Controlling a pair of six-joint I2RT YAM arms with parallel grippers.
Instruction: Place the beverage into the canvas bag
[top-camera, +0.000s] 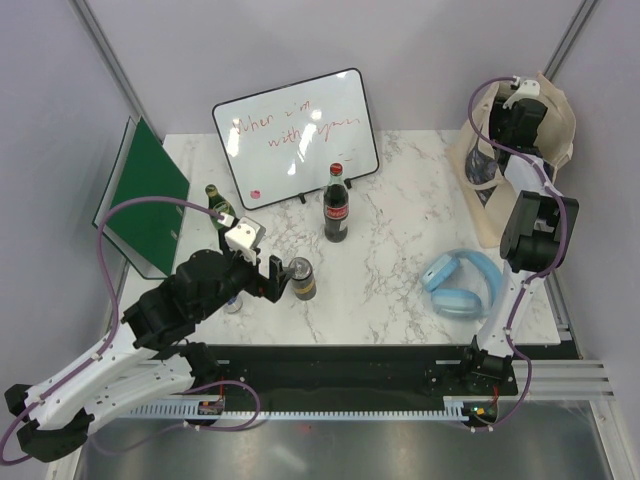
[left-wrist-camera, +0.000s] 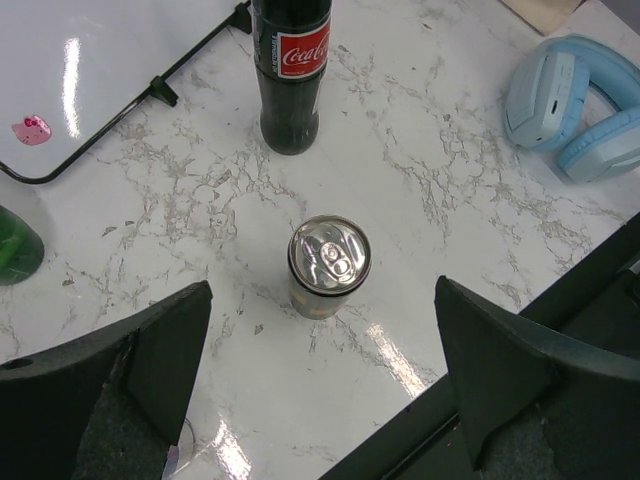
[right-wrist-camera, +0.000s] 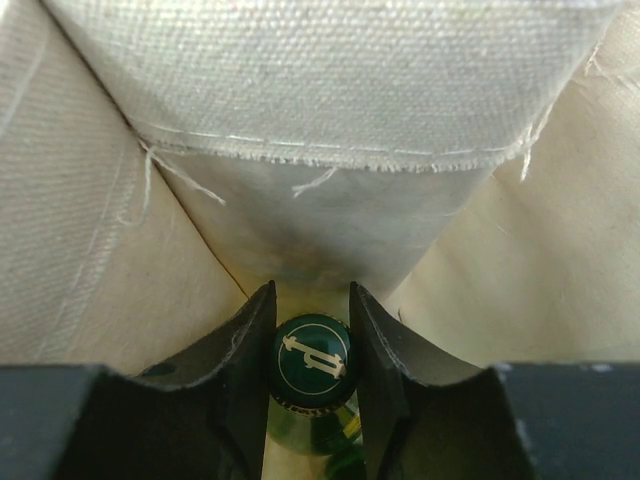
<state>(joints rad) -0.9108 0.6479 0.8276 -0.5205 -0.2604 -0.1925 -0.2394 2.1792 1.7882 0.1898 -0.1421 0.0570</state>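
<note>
Green bottle (right-wrist-camera: 311, 362) with neck between right gripper's opening fingers, axis vertical, inside canvas bag (top-camera: 562, 120), upper right of top view. Left gripper (left-wrist-camera: 320, 300) spread wide above can (left-wrist-camera: 329, 256).

Canvas bag (right-wrist-camera: 320, 90): coarse woven cloth, matt, with loose threads fraying at the seam. Green bottle (right-wrist-camera: 312, 362): glossy glass with a smooth printed cap (metal, by the look). Right gripper (right-wrist-camera: 311, 298): matt black plastic fingers. Table (left-wrist-camera: 470, 210): polished marble-pattern top, mirroring the lamps. Can (left-wrist-camera: 329, 255): bright bare-metal lid. Headphones (left-wrist-camera: 560, 100): smooth pale-blue plastic. Whiteboard (left-wrist-camera: 100, 60): glossy white.
</note>
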